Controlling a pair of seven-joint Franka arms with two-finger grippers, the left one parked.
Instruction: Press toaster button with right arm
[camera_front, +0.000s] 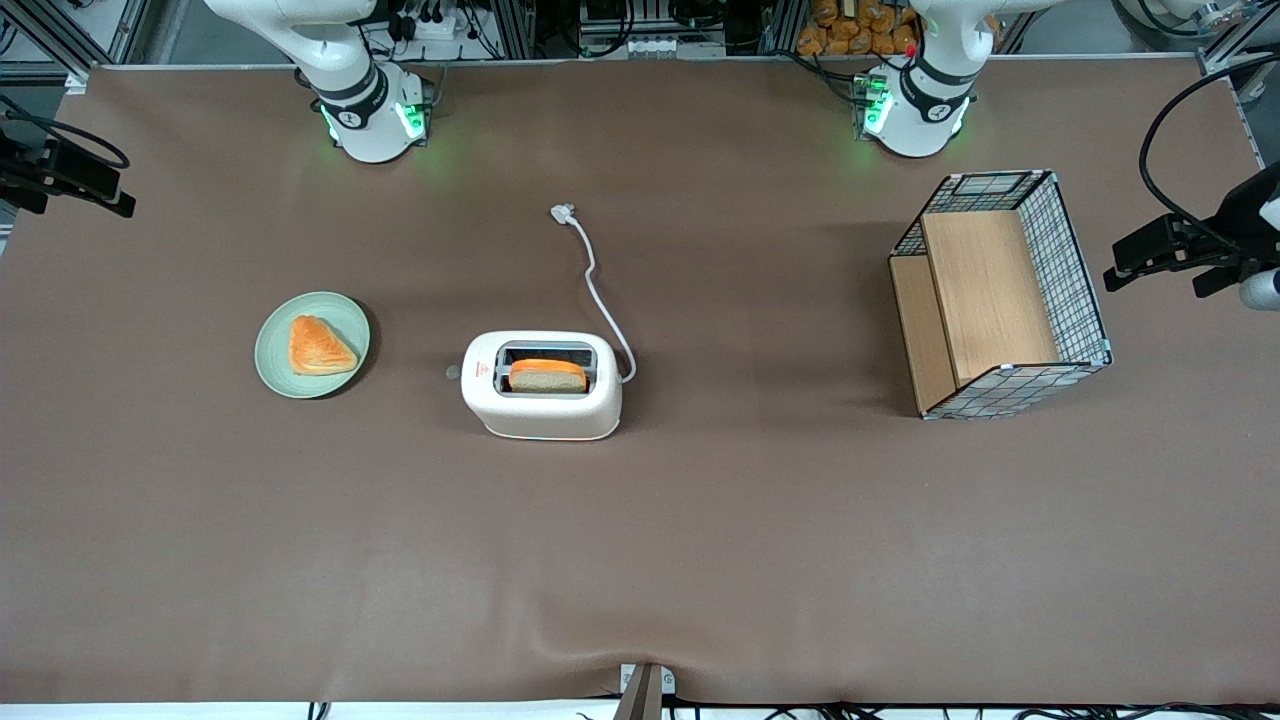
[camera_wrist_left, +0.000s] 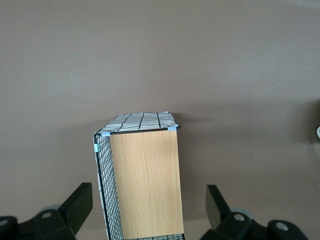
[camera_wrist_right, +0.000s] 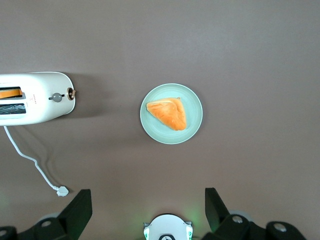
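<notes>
The white toaster (camera_front: 541, 385) (camera_wrist_right: 37, 97) stands mid-table with a slice of bread (camera_front: 547, 375) in its slot. Its button (camera_front: 453, 372) (camera_wrist_right: 70, 93), a small round knob, sticks out of the toaster's end that faces the working arm's end of the table. My right arm's gripper (camera_front: 90, 185) (camera_wrist_right: 147, 190) hangs high over the working arm's end of the table, well apart from the toaster. It is open, the fingers (camera_wrist_right: 80, 207) spread wide with nothing between them.
A pale green plate (camera_front: 275, 370) (camera_wrist_right: 192, 130) with a triangular pastry (camera_front: 320, 346) (camera_wrist_right: 168, 112) lies beside the toaster's button end. The toaster's white cord and plug (camera_front: 563, 212) (camera_wrist_right: 62, 190) trail toward the arm bases. A wire basket (camera_front: 1000, 295) (camera_wrist_left: 142, 185) sits toward the parked arm's end.
</notes>
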